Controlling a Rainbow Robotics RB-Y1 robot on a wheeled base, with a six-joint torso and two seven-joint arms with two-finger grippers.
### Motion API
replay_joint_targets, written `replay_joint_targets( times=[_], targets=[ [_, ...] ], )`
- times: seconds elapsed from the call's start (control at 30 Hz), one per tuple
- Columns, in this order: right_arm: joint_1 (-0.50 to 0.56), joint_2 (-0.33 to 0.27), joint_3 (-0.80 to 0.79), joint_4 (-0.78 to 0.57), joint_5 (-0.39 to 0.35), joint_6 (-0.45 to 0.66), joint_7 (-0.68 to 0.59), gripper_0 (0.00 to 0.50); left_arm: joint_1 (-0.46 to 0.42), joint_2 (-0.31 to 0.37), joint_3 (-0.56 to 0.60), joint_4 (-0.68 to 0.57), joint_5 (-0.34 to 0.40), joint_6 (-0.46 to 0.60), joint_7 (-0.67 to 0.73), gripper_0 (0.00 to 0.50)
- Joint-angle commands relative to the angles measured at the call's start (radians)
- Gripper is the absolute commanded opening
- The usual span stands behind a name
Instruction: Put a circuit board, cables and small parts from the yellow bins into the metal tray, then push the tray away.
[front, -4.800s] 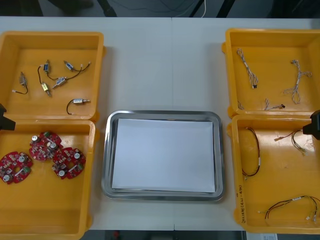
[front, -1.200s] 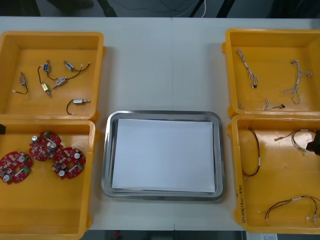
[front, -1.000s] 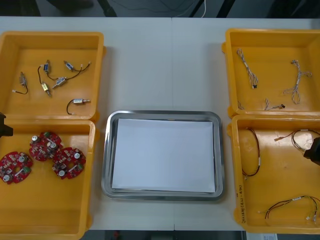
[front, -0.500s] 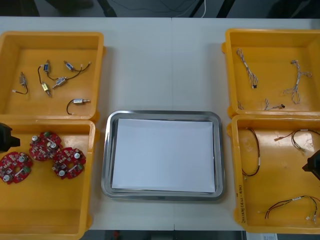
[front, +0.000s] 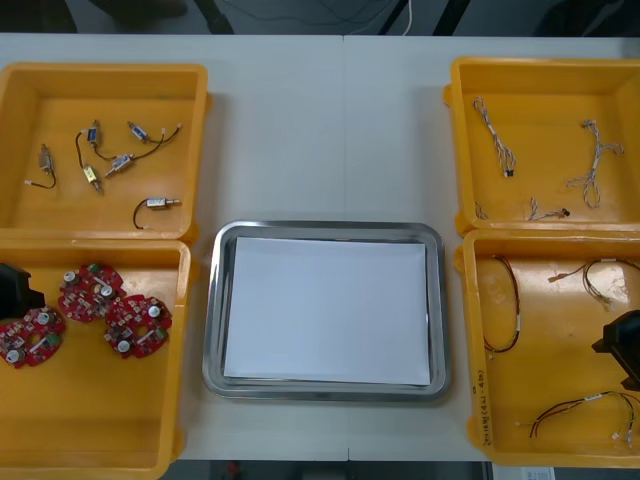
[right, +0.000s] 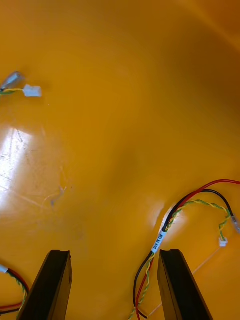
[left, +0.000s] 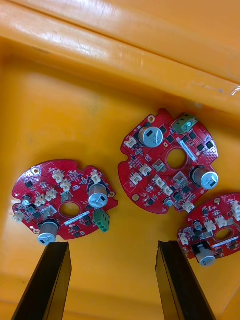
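while the tray (front: 325, 229) sits between the bins with nothing on its white inside, both arms are over their near bins, so this looks to me like the very first pick. the left gripper (left: 111, 245) hangs wide open in the near left bin (front: 100, 410) above three circuit boards. one board (left: 65, 200) lies just beyond one finger, a second board (left: 170, 165) lies beyond the other, and the gap itself faces bare bin floor. i'd say it needs to shift over one board's edge, then drop and close. the right gripper (right: 114, 252), also wide open, is low in the near right bin (front: 550, 330), with a red and yellow cable (right: 161, 239) running just inside one finger. a small sideways nudge would centre the wire before closing. thin wire on a flat floor may slip out.
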Motion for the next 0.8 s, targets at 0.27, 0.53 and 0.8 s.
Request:
replay_joint_targets(
  times=[0.27,0.53,0.8],
  targets=[
    [0.09,0.008,0.069,0.071,-0.022,-0.162,-0.086,0.5,0.043,-0.045,-0.05,-0.002,-0.061,-0.043,0.105,0.5],
    [0.105,0.007,0.064,0.071,-0.023,-0.154,-0.096,0.5,0.054,-0.062,-0.075,0.067,-0.081,-0.126,0.103,0.5],
    [0.127,0.008,0.064,0.071,-0.048,-0.154,-0.107,0.5,0.083,-0.071,-0.078,0.09,-0.089,-0.18,0.105,0.5]
  ],
)
